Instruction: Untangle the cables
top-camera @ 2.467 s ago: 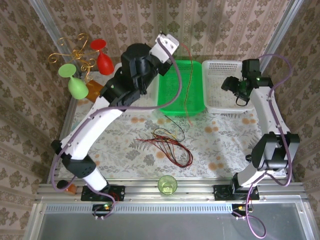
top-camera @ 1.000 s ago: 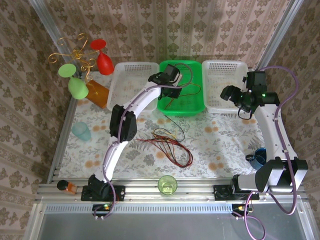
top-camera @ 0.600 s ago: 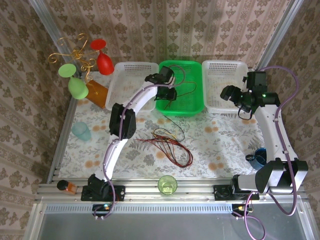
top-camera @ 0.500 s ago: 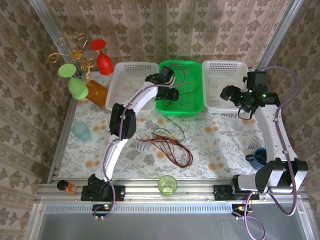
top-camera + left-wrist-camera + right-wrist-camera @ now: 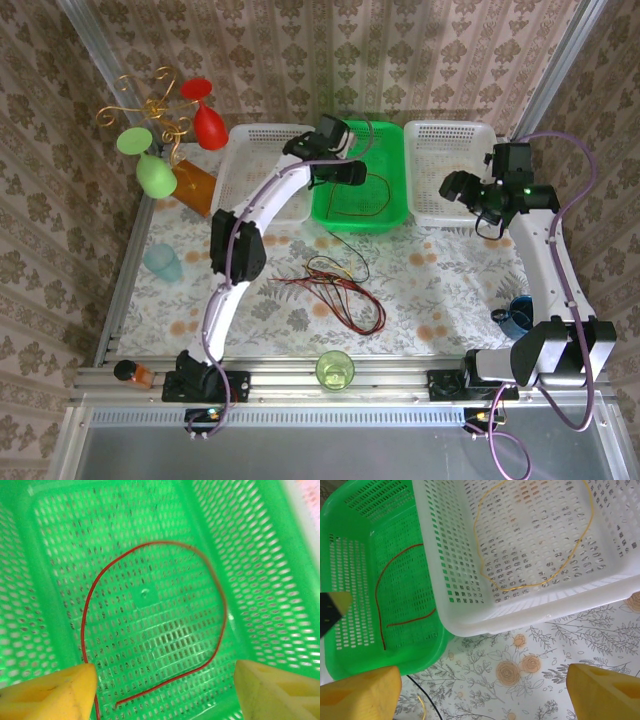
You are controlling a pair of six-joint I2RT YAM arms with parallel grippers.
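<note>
**Top external view: red wire point(image 5: 372, 195) lies loose in the green basket point(image 5: 395, 150), tangle point(image 5: 335, 290) waits on the table point(image 5: 450, 290)**

Left wrist view looks straight down into the green basket. The red wire curls in an open loop on the mesh floor. The left gripper point(image 5: 165, 680) hangs above it with its fingers point(image 5: 50, 695) spread wide and nothing between them. One end of the wire runs close by the left finger, but I judge it free, resting on the basket floor.

The right gripper point(image 5: 484, 680) hovers over the near-left corner of the right basket point(image 5: 450, 123), its fingers also spread and holding nothing. A yellow wire point(image 5: 540, 584) loops on that basket's floor. With one colour in each basket, the baskets seem to serve as sorting bins, which would explain why each arm waits over its own. The left basket point(image 5: 250, 150) sits just beside the green one, partly under the left arm. I cannot tell whether it holds anything.

The tangle of red and black strands with a little yellow lies mid-table, nearer than the green basket and well apart from both grippers. Most of the work looks undone.

The next move likely calls for lifting clear of the basket wall, then picking out a single strand. These wires are thin and springy, so one pulled strand may drag its neighbours along.
</note>
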